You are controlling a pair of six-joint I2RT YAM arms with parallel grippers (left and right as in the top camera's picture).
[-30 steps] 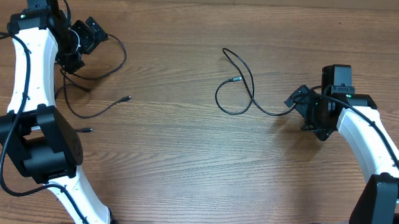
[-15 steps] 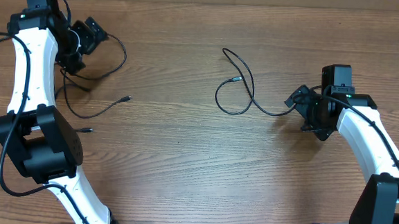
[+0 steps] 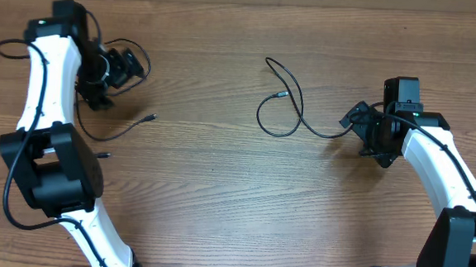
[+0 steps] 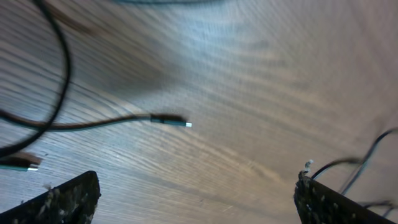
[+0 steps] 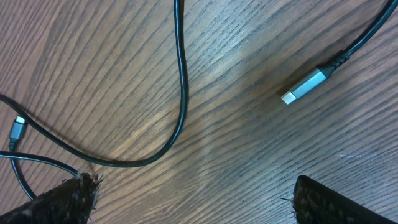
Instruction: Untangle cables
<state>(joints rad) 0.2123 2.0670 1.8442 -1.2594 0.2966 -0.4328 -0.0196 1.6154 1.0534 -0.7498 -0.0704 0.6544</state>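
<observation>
The left gripper (image 3: pixel 119 68) stands with its jaws spread wide and nothing between them. From its wrist view, a thin black strand ending in a small plug (image 4: pixel 169 119) lies on the wood ahead of the fingers (image 4: pixel 65 199). The right gripper (image 3: pixel 362 134) is just as wide and holds nothing (a silver-tipped plug (image 5: pixel 305 86) lies just beyond its fingers (image 5: pixel 339 200)).

The cables (image 3: pixel 106 128) lie in two groups. Loose strands trail beside the left gripper near the table's far edge. A looped cable (image 3: pixel 277 111) runs from mid-table to the right gripper. A broad stretch of table (image 3: pixel 217 198) separates the groups and reaches the near edge.
</observation>
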